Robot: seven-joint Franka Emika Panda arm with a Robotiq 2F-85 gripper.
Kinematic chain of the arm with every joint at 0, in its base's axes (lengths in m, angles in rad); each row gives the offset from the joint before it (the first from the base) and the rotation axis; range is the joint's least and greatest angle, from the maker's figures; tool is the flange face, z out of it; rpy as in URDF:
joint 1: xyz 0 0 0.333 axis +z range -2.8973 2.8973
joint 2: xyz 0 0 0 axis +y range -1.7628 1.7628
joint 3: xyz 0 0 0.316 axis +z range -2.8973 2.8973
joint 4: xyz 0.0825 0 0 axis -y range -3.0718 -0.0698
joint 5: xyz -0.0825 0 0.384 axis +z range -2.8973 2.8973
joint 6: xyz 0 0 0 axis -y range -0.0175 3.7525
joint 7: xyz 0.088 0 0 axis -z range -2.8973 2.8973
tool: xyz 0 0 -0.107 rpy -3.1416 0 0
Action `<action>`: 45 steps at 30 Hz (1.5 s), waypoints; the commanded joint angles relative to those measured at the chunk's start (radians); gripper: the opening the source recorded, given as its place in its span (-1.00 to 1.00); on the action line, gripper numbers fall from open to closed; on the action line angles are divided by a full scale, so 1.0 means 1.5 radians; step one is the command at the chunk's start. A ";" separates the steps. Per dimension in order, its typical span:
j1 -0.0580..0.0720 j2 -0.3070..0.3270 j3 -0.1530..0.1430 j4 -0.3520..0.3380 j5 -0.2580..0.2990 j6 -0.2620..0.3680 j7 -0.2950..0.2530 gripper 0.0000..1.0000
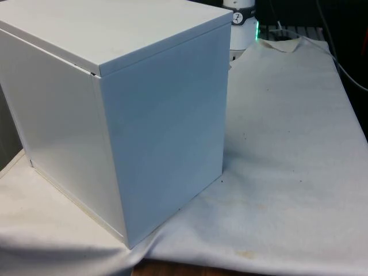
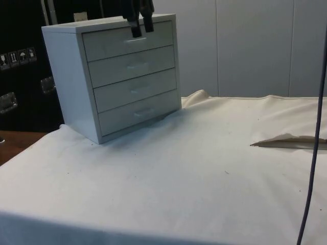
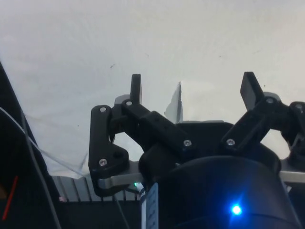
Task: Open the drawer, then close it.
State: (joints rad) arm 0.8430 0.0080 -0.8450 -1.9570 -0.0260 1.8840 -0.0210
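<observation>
On the table's white cloth, toward the front view's left, a white chest of drawers is seen from behind, its plain back and side panels turned to the camera; no label or lettering can be made out on them.

From the side view, the chest is shown at the cloth's far corner with four stacked drawers, all pushed in flush, each fitted with a small pale handle. The top drawer is met at its handle by the black gripper, whose two fingers are held wide apart and point downward in front of it. Small white symbol stickers are visible on the dark cabinet behind, too small to be read.

From the wrist view, the gripper is shown with its fingers spread wide and nothing held between them, the cloth beyond.
</observation>
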 commanded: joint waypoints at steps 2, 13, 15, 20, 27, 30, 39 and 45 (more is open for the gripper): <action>0.002 -0.019 0.002 -0.019 -0.019 0.019 0.009 1.00; 0.001 -0.059 0.008 -0.061 -0.059 0.045 0.021 1.00; 0.001 -0.066 0.009 -0.067 -0.067 0.047 0.023 1.00; -0.001 -0.088 0.011 -0.087 -0.088 0.057 0.028 1.00; -0.001 -0.118 0.014 -0.113 -0.115 0.083 0.034 1.00; -0.001 -0.123 0.014 -0.118 -0.119 0.093 0.034 1.00; -0.001 -0.130 0.014 -0.131 -0.125 0.136 0.029 1.00; -0.003 -0.135 0.014 -0.141 -0.133 0.169 0.023 1.00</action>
State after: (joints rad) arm 0.8430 -0.1830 -0.8280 -2.1570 -0.2070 2.1140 0.0100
